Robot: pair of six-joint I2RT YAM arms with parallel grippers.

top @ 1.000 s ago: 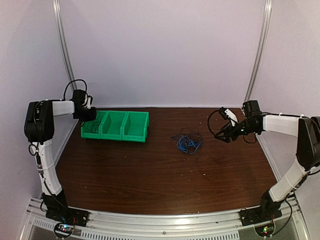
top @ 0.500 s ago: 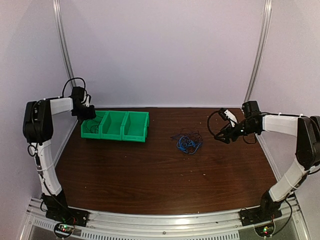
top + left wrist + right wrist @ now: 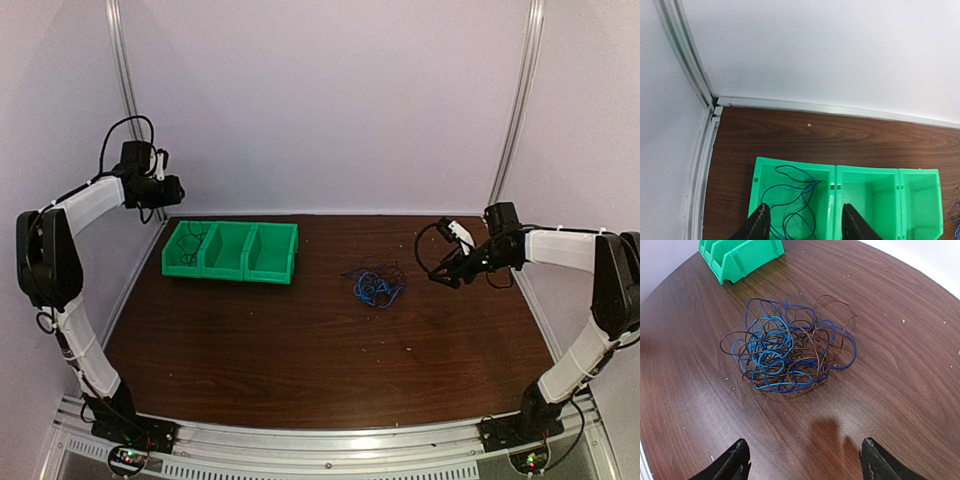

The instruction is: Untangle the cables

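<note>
Hovering the left gripper (image 3: 172, 190) high at the upper left of the top view, above and behind the green bin (image 3: 272, 272), jaws partly apart and gripping nothing. Holding the right gripper (image 3: 441, 272) low at the right, jaws wide and empty, near the tangle of cables (image 3: 375, 287) at mid-frame. Leaving bare table (image 3: 300, 360) all round that tangle, well apart from bin and edges.

Showing in the left wrist view: loose wires (image 3: 792, 200), blue and dark, lying in the bin's leftmost compartment, with both other compartments bare. Showing in the right wrist view: blue and dark strands looping through one another.

Standing higher and further left than a second ago, after sitting shut at that leftmost compartment. Keeping the right gripper and tangle as before.
</note>
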